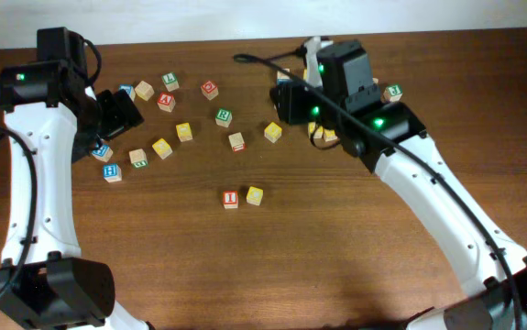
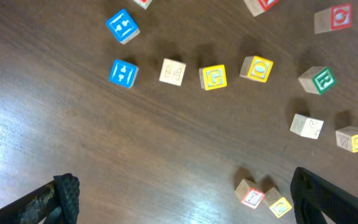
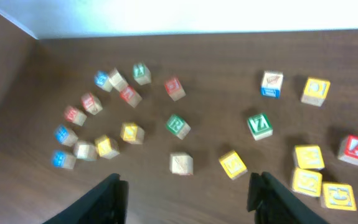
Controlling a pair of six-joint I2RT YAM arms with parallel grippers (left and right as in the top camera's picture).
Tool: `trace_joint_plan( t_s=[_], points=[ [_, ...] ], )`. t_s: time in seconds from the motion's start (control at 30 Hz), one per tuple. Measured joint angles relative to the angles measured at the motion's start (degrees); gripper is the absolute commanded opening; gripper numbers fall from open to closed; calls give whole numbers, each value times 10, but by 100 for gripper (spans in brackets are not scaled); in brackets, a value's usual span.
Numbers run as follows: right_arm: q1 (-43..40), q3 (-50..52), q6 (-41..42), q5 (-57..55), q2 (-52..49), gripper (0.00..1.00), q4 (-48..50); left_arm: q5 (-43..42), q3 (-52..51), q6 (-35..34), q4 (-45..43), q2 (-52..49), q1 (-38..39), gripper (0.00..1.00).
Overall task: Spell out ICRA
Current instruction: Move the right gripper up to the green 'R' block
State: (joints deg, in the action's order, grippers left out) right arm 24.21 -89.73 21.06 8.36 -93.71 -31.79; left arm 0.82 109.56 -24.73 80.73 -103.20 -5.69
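Observation:
The red I cube (image 1: 231, 198) and a yellow cube (image 1: 255, 195) sit side by side at mid-table; the left wrist view shows the I cube (image 2: 252, 198) and the yellow cube (image 2: 279, 206) close together. Farther back lie the green R cube (image 1: 224, 116) and the red A cube (image 1: 166, 101). From the right wrist I see the green R cube (image 3: 177, 125) and the red A cube (image 3: 129, 95). My left gripper (image 1: 119, 112) hovers open at the back left, nothing between its fingers (image 2: 66, 194). My right gripper (image 1: 287, 99) is open and empty above the back middle, fingers (image 3: 111, 194) spread.
Several other letter cubes lie scattered across the back: blue ones (image 1: 112, 171) at the left, yellow ones (image 1: 184, 131) in the middle, a plain-faced one (image 1: 236, 141), and a cluster of yellow cubes (image 3: 308, 157) under the right arm. A wall runs along the far table edge.

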Motion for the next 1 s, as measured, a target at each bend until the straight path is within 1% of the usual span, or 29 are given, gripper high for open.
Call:
trace_joint_plan(
  t_s=[0.1,0.2,0.27,0.3,0.43,0.53,0.6,0.63,0.73,0.83,1.0],
  points=[
    [0,-104,-2,-5,-53,75,-20,-2,0,0,-5,0,0,99],
    [0,-200,-2,7,-145,74,-66,-2,0,0,-5,0,0,99],
    [1,-243,3,34,-220,68,-87,-2,0,0,-5,0,0,99],
    [2,-254,9,49,-259,64,-92,-2,0,0,-5,0,0,99],
    [20,-258,36,64,-342,50,-93,-2,0,0,-4,0,0,99],
    [48,-258,60,48,-362,49,-69,-2,0,0,-4,0,0,99],
    [72,-263,74,32,-374,50,-30,-2,0,0,-4,0,0,99],
    [83,-264,82,17,-381,51,-19,-2,0,0,-4,0,0,99],
    [115,-264,118,-54,-409,51,11,-2,0,0,-4,0,0,99],
    [123,-264,158,-127,-417,52,26,-2,0,0,1,0,0,100],
    [119,-265,191,-161,-435,52,69,-2,0,0,26,0,0,99]
  ],
)
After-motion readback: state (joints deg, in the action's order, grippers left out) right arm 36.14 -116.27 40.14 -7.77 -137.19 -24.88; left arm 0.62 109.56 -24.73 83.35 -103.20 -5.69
